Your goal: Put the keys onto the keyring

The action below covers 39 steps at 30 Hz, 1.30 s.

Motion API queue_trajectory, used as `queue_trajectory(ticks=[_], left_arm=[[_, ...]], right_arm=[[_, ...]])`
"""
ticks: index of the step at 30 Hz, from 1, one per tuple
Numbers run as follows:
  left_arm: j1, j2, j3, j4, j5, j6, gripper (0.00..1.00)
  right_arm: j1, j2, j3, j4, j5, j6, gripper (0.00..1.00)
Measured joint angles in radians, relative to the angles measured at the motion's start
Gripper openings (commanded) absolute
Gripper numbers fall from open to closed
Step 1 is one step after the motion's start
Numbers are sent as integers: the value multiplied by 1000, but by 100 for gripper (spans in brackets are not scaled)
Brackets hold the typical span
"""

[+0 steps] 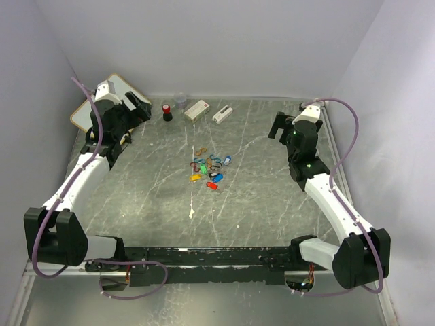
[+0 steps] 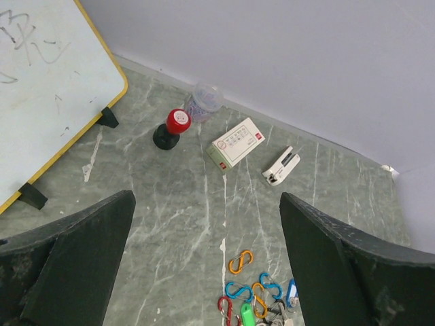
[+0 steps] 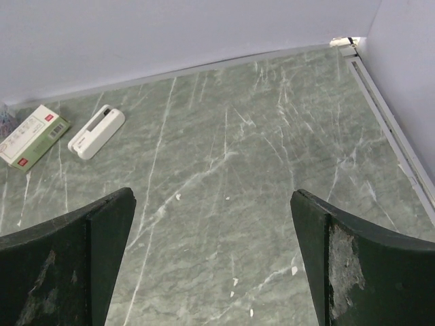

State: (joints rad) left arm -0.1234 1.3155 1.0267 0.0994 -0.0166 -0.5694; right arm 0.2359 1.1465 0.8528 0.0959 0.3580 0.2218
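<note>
Keys (image 1: 212, 178) with plastic tags in blue, red, yellow and green lie in a small heap at the middle of the grey-green marbled worktop (image 1: 265, 204). On their far side they are mixed with coloured snap hooks (image 2: 240, 261). The left wrist view catches only the heap's far edge at its bottom border.

Both arms reach past the heap, one on each side and well apart from it. The left claw (image 1: 139, 103) hangs at the far left with its fingers spread wide and nothing between them. The right claw (image 1: 277, 125) hangs at the far right, likewise spread wide and empty, over bare worktop.

Beyond the heap, near the back wall, four things stand in a row. From left to right they are a black cylinder (image 1: 166, 113) with a red cap, a small clear cup (image 1: 180, 100), a white-and-green box (image 1: 196, 109) and a small white device (image 1: 221, 114). A yellow-framed whiteboard (image 2: 47, 81) on black feet stands in the far left corner, beside the left claw.
</note>
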Motion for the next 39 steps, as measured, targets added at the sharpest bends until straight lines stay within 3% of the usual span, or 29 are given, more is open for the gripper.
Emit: queue_trajectory(ticks=[15,19,22,35,39], left_arm=[[0,-64,-17,-27,-3,50,99],[0,-59,-16,-40,20,81,94],[-10,-42,-27,-36,66,88,94],[-99,-27,-88,-93,127,118,100],[-154,-27,-131,-90,134,115,94]], right_arm=[[0,21,10,-39,-21,-1,100],[0,36,16,-41,-93,-8,88],[6,96,56,-59,-215,-7,87],[108,157,71,-125,-335,3,87],[187,145,38,-124,-341,26,87]])
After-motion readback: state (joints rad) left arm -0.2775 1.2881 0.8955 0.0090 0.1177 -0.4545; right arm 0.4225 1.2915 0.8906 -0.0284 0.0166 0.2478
